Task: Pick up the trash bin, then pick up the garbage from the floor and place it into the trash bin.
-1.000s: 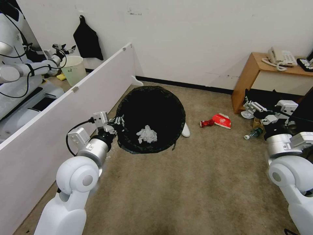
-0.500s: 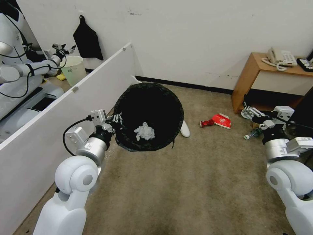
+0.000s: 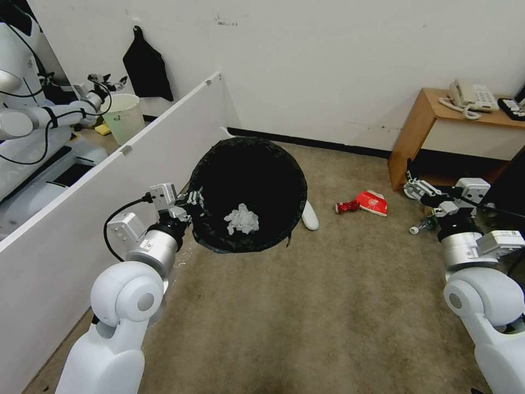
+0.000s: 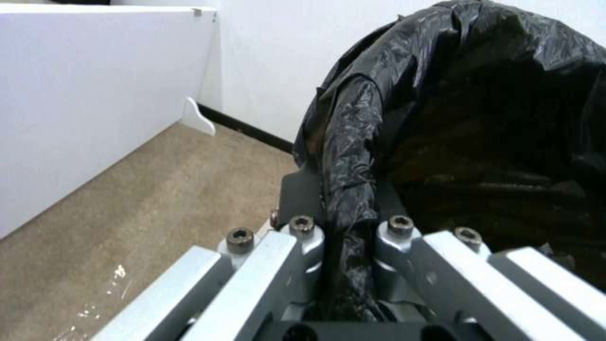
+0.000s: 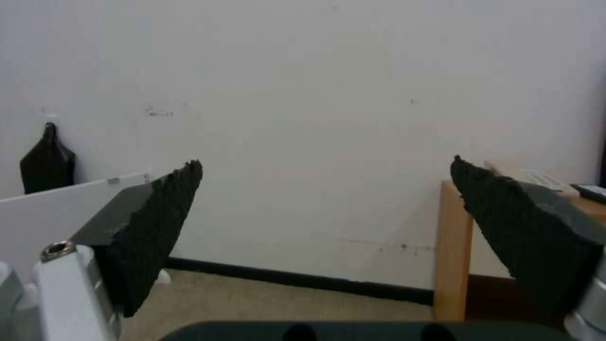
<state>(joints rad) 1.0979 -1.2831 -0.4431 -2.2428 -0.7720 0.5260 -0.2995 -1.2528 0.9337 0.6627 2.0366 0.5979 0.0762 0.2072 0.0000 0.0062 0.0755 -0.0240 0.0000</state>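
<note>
Left gripper (image 3: 192,201) clamped on black-bag-lined rim of round white plastic trash bin (image 3: 247,194), held off beige short-pile carpet (image 3: 306,306), crumpled white tissue (image 3: 242,218) inside. Best kept level, mouth up. Right gripper (image 3: 420,191) spread wide, near wooden table's leg.

At the right edge you see a wooden worktop (image 3: 432,112) carrying a white telephone (image 3: 469,97). At the upper left, a cream bucket (image 3: 124,116) stands behind a white partition (image 3: 109,180).
</note>
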